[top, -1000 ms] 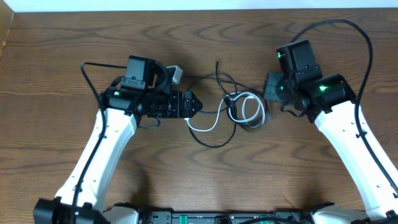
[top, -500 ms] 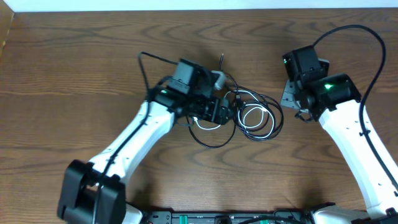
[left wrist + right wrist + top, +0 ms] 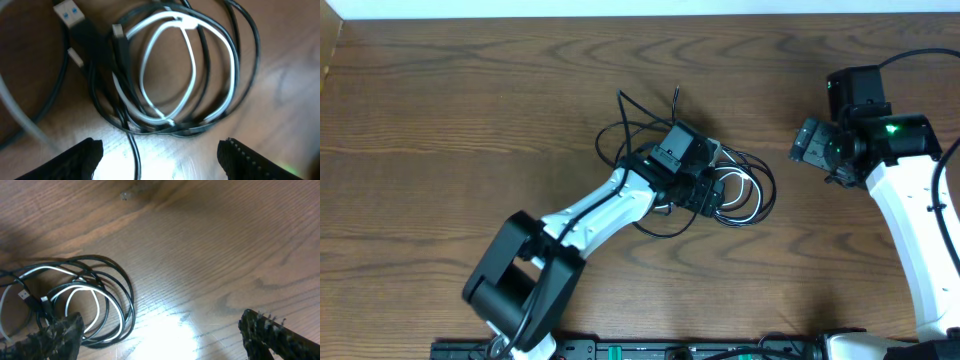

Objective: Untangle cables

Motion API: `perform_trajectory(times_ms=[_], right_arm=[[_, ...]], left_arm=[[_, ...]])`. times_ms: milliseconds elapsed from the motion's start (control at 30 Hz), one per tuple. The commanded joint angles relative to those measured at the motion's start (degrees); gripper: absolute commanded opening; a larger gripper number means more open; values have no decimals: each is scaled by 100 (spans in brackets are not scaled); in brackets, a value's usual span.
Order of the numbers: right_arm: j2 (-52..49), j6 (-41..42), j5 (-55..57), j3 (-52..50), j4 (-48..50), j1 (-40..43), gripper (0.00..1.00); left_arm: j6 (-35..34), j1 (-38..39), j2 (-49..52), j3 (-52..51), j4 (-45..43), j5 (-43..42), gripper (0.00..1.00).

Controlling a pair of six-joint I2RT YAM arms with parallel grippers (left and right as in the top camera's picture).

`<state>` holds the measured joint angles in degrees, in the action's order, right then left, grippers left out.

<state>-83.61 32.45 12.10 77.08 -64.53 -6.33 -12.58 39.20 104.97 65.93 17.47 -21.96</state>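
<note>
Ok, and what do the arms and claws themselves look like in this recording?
Both arms, left arm and right arm, are smooth white links with boxy black joints and wrists. A green light glows on the right wrist, where a black cord loops out. The left claw and right claw have dark, rough-edged fingers.
</note>
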Motion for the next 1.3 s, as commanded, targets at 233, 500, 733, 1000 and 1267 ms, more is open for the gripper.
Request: perform_trajectory(times_ms=[233,500,733,1000,1267], right_arm=[[35,-125,-240,-22,-2,72,95],[35,-122,-310,-22,0,72,94],[35,-122,-332,-22,0,72,94],[35,-125,-352,-22,-2,72,94],[35,-125,-374,-22,-4,72,94]], left_arm=[[-555,177,535,68,-391,984,72],[-557,177,616,68,-479,977,52],[-682,223,616,68,-498,872,19],[-658,188,496,68,-433,850,8],[-662,140,382,68,-498,855,38]])
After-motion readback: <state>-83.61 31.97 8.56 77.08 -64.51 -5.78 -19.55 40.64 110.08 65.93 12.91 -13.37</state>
